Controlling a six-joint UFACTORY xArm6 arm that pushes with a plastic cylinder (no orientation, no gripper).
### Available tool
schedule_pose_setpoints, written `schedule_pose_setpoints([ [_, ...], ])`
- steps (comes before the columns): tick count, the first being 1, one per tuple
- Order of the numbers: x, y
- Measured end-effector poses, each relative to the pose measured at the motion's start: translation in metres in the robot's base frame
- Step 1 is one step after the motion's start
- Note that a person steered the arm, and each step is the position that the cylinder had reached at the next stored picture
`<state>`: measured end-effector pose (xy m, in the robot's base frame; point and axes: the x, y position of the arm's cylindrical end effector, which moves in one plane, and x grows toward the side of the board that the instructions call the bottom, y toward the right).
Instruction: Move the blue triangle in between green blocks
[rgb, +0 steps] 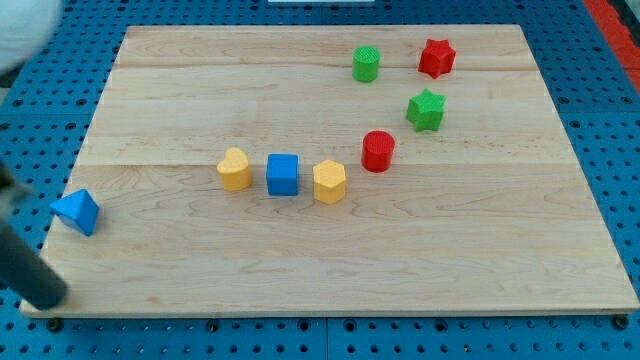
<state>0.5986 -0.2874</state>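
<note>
The blue triangle (77, 211) lies at the board's left edge, near the view's bottom left. A green cylinder (366, 64) and a green star (426, 110) stand at the upper right, a short gap apart. My dark rod comes in from the left edge, blurred. My tip (46, 296) is just below and left of the blue triangle, at the board's corner, not touching it.
A red star (437, 58) sits right of the green cylinder. A red cylinder (378, 151) is below and left of the green star. A yellow heart (234, 169), blue cube (283, 174) and yellow hexagon (329, 182) form a row mid-board (300, 260).
</note>
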Motion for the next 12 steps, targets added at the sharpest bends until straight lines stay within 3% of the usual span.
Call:
schedule_pose_setpoints([
  [1,-0.021,-0.016],
  [2,-0.065,0.006],
  [3,-0.115,0.031],
  [4,-0.138,0.086],
  [5,-0.116,0.065],
  [6,-0.12,0.089],
  [8,-0.169,0.12],
  [10,-0.186,0.209],
  [12,-0.242,0.273],
])
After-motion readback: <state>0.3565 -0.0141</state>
